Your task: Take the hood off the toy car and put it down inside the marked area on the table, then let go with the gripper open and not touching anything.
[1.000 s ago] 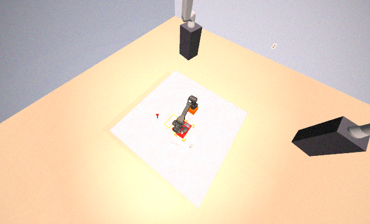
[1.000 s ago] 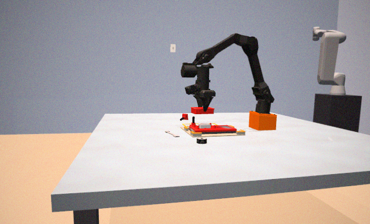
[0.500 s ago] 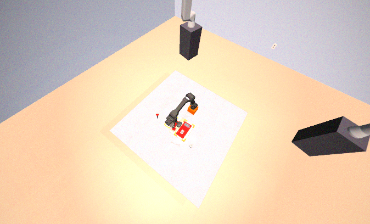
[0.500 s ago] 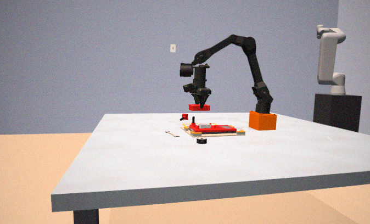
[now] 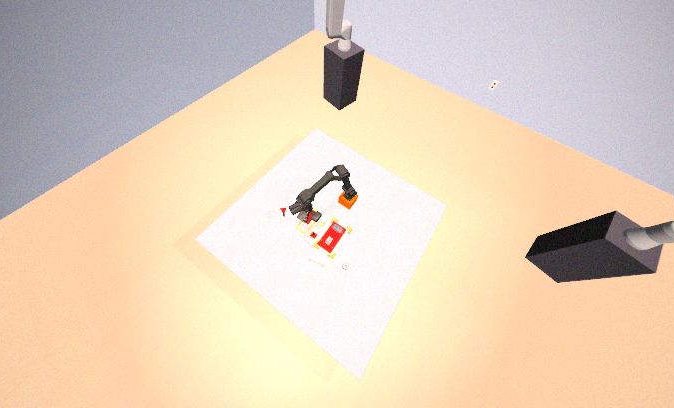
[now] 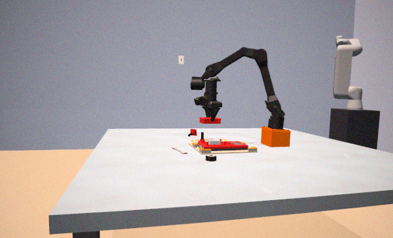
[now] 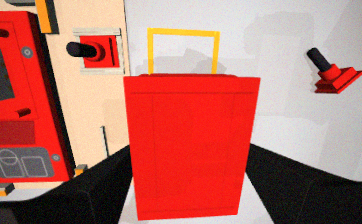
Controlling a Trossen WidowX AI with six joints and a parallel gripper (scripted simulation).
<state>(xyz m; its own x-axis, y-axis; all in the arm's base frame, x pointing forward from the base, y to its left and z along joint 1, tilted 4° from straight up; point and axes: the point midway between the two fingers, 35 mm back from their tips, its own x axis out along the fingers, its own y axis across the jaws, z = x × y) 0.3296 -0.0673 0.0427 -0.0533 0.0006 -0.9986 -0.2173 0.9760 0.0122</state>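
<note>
This place looks like a robotics lab, because a black arm (image 5: 321, 186) (image 6: 233, 57) stands on the table (image 5: 278, 253) (image 6: 192, 180) and pale arms (image 5: 651, 237) (image 6: 343, 70) stand on dark pedestals (image 5: 577, 258) (image 6: 354, 126).

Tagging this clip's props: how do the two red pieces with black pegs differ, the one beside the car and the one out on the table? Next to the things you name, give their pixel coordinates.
The near piece (image 7: 99, 52) sits in a pale frame beside the car (image 7: 17, 112); the far piece (image 7: 336, 80) lies on the bare tabletop. The near piece's peg points left in the wrist view, the far piece's up and left. Both have a red base and black peg.
</note>
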